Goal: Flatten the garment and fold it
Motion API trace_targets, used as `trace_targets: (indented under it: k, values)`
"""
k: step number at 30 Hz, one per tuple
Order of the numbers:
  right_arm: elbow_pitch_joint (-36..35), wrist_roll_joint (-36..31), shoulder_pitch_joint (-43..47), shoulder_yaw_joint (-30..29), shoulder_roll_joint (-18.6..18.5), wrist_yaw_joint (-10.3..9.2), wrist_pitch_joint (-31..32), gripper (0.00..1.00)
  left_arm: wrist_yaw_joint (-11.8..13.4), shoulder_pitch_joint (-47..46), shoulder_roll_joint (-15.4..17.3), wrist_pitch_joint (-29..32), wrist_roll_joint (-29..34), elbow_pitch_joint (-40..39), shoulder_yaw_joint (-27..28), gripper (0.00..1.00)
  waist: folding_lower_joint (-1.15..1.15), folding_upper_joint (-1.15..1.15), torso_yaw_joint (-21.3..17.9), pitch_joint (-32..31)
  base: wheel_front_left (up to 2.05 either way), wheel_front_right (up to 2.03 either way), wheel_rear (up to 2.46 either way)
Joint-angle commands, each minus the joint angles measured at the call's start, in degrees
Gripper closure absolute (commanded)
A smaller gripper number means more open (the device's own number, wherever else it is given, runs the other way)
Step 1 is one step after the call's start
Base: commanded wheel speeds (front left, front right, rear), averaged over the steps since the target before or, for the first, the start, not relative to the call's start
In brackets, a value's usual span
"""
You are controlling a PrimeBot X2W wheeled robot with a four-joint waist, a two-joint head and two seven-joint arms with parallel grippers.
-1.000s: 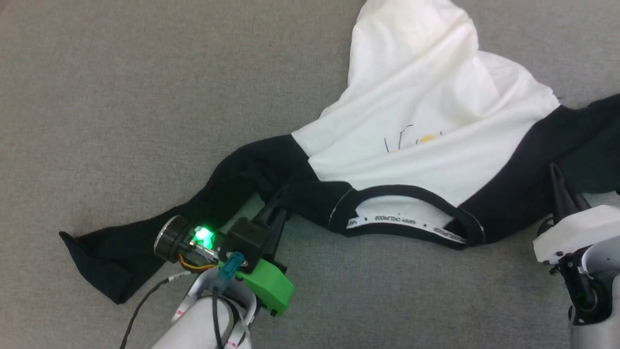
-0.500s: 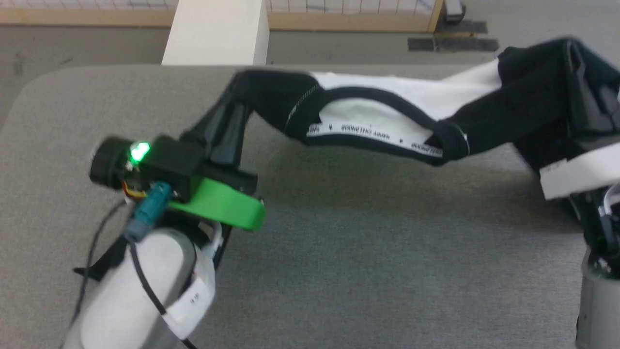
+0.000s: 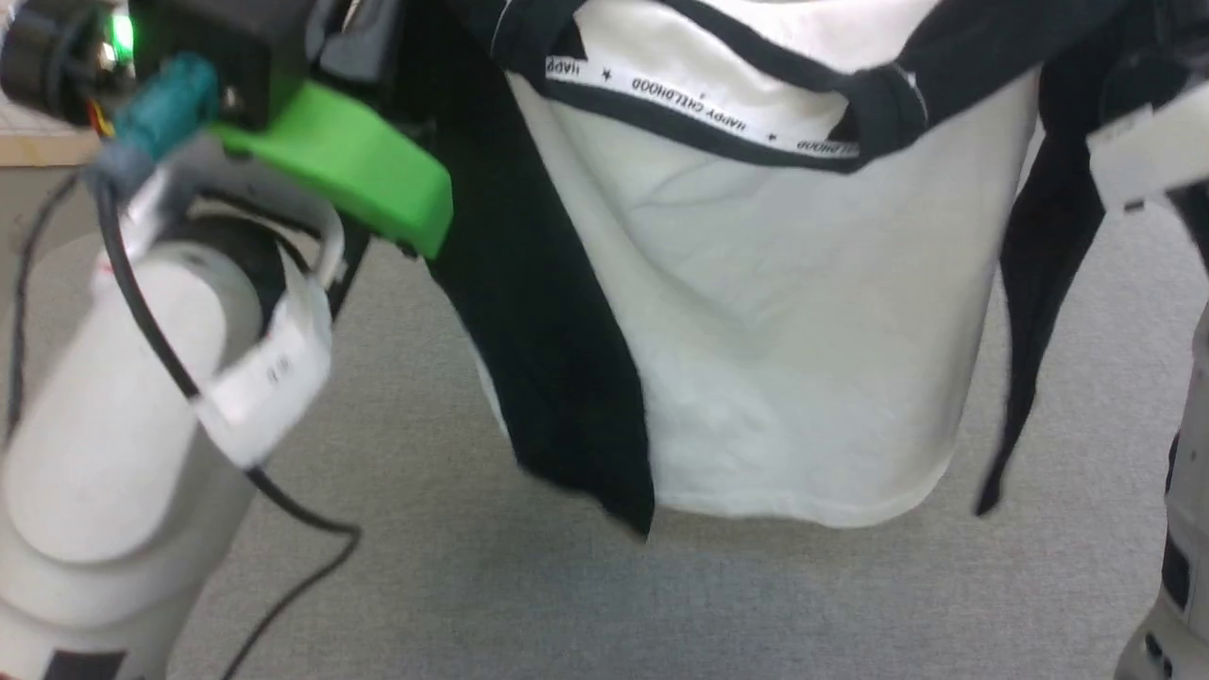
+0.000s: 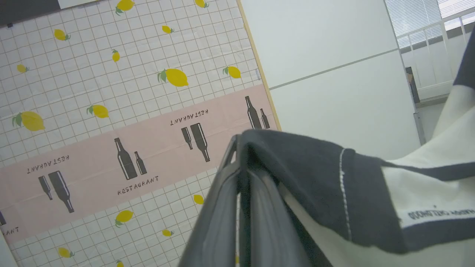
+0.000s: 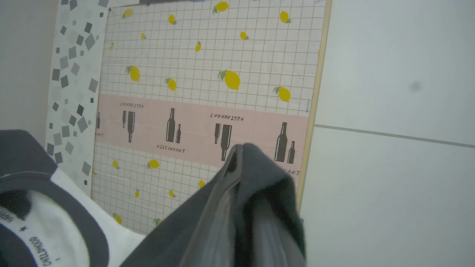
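The garment point(image 3: 784, 359) hangs with white body and black sleeves dangling, neckband uppermost. The left gripper point(image 4: 237, 155) and right gripper point(image 5: 234, 159) each pinch its black cloth, fingers pressed together.

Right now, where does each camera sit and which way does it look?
Head view: on the head, looking down at the hanging garment over the grey surface; the left forearm shows.
Left wrist view: on the left wrist, looking along the left gripper, shut on the garment's black cloth.
Right wrist view: likewise along the right gripper, shut on black cloth.
Shared: both wrist views face the lemon-print panel.
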Motion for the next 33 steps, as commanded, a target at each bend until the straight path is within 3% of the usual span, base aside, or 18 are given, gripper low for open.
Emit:
trace_targets:
  k: [1, 10, 14, 19, 26, 33]
  values:
    - [0.69, 0.27, -1.42, 0.33, 0.01, -0.06, 0.88, 1.0, -0.25, -1.56, 0.14, 1.18, -0.9, 0.22, 0.23, 1.0, 0.0, 0.0, -0.33, 0.18, 0.0, 0.0, 0.0]
    - [7.01, 1.66, -9.49, 0.21, 1.45, -0.06, 7.76, 1.0, -1.17, -8.35, 0.64, 10.62, -4.36, 3.14, 1.1, 1.0, 0.0, 0.0, -1.81, 5.35, 0.0, 0.0, 0.0]
    - [12.28, 0.75, -15.54, -0.66, 2.12, -0.06, 9.48, 1.0, -1.2, -13.75, 0.35, 12.01, -3.94, 7.86, 1.75, 1.0, 0.0, 0.0, -2.29, 10.54, 0.0, 0.0, 0.0]
    - [20.45, -2.41, -25.57, -1.18, 2.41, -0.06, 7.27, 1.0, -1.7, -23.17, 0.09, 11.5, -0.87, 14.81, 1.6, 1.0, 0.0, 0.0, -2.95, 18.74, 0.0, 0.0, 0.0]
    - [33.34, -9.08, -40.07, -2.34, 2.94, -0.06, -1.23, 1.0, 1.05, -36.7, -3.31, 4.81, 3.86, 25.3, 2.31, 1.0, 0.0, 0.0, -2.14, 29.65, 0.0, 0.0, 0.0]
    - [43.58, -14.32, -45.44, -0.5, 1.91, -0.06, -11.51, 1.0, 3.51, -40.52, -5.33, -7.38, 7.29, 34.02, 1.89, 1.0, 0.0, 0.0, -0.92, 35.1, 0.0, 0.0, 0.0]
